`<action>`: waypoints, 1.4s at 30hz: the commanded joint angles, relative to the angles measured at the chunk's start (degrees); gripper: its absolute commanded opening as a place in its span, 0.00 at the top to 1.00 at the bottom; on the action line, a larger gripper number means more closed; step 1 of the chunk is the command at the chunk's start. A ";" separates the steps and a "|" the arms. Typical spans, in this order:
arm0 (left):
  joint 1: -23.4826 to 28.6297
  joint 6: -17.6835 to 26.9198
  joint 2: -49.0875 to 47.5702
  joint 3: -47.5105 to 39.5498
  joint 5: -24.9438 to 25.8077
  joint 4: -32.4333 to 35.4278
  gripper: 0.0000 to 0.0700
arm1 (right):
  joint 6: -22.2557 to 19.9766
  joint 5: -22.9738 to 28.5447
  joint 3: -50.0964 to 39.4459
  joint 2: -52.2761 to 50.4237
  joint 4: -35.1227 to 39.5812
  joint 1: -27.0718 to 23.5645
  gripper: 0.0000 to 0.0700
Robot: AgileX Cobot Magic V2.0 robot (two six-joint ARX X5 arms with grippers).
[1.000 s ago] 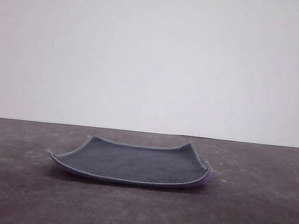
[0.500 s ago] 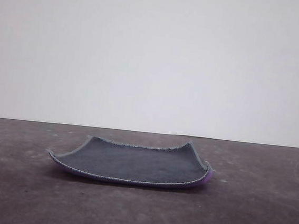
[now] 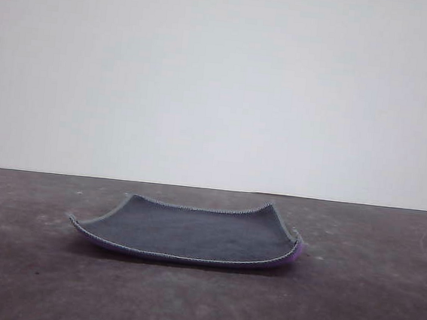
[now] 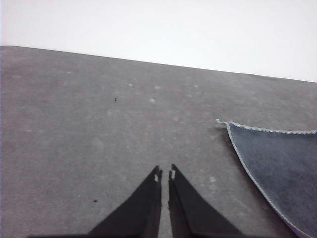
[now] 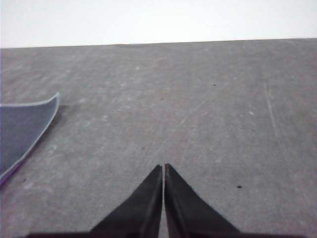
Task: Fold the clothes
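A: Dark grey on top, purple just peeking out underneath at the right corner: that's the cloth (image 3: 191, 232), lying unfolded in the middle of the grey surface (image 3: 367, 296), with light stitched edging all round.

B: Flat?

A: Not quite. In the front view its corners curl upward, the far right one most, so it sits like a shallow dish. A plain white wall (image 3: 221, 77) stands behind.

B: And the left gripper (image 4: 165, 174)?

A: Its black fingers (image 4: 148, 198) are drawn together, only a thin slit between the tips, with nothing in them. They hang above bare surface; in the left wrist view one curled corner of the cloth sits off to the side, apart from the tips.

B: The right gripper (image 5: 163, 168)?

A: Same story. Its fingers (image 5: 143, 203) are pressed together at the tips and empty, over bare surface. The right wrist view catches the cloth's edge away to one side, a sliver of purple under it, well apart from the fingers.
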 commanded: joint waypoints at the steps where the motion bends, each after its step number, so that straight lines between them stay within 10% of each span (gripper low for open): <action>1: -0.05 -0.69 0.95 2.03 -0.68 0.77 0.98 | 3.32 0.29 0.44 0.43 0.07 0.00 1.00; 15: -1.14 -4.38 35.96 27.23 -1.10 -6.95 0.98 | 6.12 -2.78 20.87 26.76 1.75 1.70 1.00; 23: -3.44 -0.43 56.63 41.81 8.49 -10.75 0.98 | -5.12 -10.84 36.91 48.75 -2.96 4.49 1.00; 32: -4.11 -0.25 63.87 45.31 18.74 -9.31 0.98 | -5.06 -24.63 46.62 62.84 -5.53 4.85 1.00; 42: -4.11 0.35 64.00 45.31 18.82 -9.43 0.98 | -5.12 -25.91 46.79 64.73 -5.99 4.85 1.00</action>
